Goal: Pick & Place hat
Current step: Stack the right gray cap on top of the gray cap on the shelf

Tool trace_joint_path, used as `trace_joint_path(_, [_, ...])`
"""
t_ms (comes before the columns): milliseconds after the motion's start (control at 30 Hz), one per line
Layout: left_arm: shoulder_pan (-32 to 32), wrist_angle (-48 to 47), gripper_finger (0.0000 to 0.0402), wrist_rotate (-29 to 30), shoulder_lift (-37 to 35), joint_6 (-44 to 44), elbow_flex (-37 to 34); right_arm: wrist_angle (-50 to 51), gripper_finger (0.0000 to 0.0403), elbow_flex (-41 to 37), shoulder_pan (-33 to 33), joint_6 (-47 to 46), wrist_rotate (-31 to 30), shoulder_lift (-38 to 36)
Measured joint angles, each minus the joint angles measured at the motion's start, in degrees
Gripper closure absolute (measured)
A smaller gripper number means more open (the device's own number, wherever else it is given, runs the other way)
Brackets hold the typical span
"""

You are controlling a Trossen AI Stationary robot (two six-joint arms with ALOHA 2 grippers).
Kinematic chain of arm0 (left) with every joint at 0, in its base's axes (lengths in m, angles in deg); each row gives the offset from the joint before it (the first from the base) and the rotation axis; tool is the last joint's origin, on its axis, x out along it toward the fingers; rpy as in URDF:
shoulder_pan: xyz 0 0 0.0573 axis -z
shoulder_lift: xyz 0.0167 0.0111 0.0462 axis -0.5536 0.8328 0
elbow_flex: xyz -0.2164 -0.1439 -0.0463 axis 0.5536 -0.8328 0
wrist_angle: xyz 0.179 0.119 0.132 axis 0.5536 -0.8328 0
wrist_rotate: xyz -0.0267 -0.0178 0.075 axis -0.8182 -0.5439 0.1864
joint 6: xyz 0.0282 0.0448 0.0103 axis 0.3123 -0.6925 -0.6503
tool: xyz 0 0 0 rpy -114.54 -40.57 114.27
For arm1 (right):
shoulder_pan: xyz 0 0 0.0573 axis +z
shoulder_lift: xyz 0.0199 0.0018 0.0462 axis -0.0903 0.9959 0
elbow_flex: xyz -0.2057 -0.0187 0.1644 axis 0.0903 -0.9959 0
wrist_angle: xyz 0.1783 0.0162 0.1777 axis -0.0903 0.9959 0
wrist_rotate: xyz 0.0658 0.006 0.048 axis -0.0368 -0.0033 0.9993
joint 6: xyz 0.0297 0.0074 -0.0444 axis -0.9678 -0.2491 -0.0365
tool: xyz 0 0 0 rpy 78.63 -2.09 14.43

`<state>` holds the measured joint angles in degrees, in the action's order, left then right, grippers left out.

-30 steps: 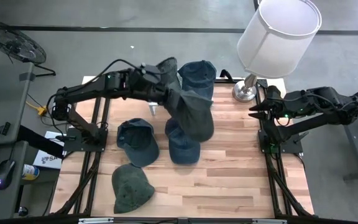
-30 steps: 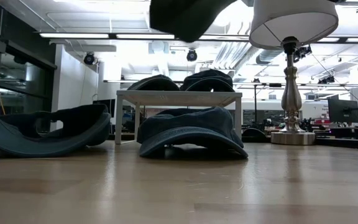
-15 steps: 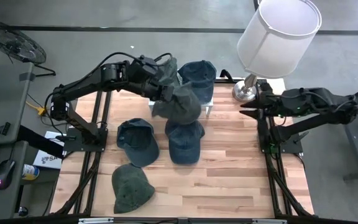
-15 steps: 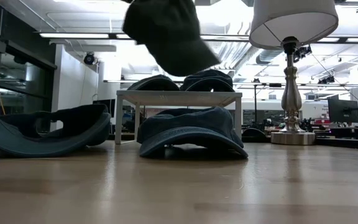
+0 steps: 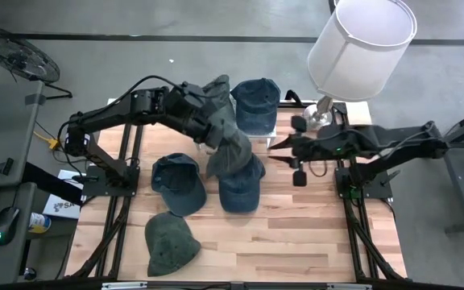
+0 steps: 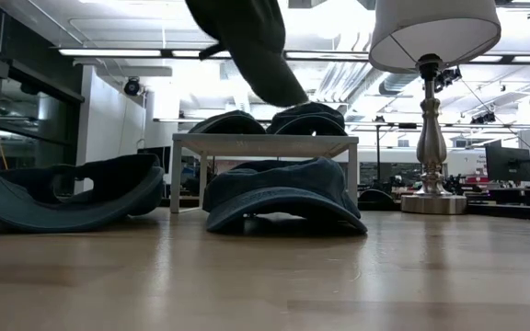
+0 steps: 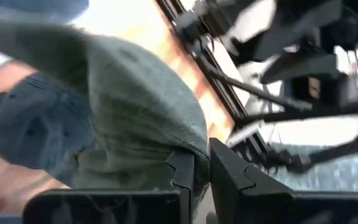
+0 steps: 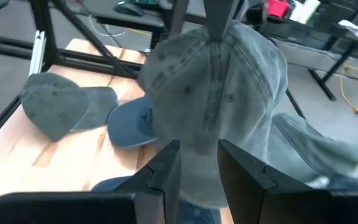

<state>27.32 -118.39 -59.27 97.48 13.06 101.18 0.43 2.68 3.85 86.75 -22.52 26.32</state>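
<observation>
Holding a grey-green cap (image 5: 230,147) aloft over mid-tabletop, the left gripper (image 7: 202,167) pinches its fabric. Our right gripper (image 8: 199,158) faces it, fingers partly parted, empty. We judge a handover under way; next, close on the crown. No containers; two caps sit on the white stand (image 6: 263,141) near the far edge.

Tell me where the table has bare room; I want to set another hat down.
Free: the near right wood, bordered by the blue hat and the right arm's base. Crowded: the left-centre, where the dark blue hat and green hat lie, and the middle, where the left gripper holds a grey hat aloft facing the right gripper.
</observation>
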Motion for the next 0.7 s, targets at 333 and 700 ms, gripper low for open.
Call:
trace_joint_path(333, [4.84, 0.11, 0.0379, -4.97, 0.0, -8.53, 0.0, -7.23, 0.0242, 0.0, 0.02, 9.92, 8.34, 5.79])
trace_joint_path(700, [9.43, -0.26, 0.0379, -5.47, 0.02, -12.37, 0.0, -19.31, 0.0163, 0.02, -0.36, 14.22, 8.9, 10.83])
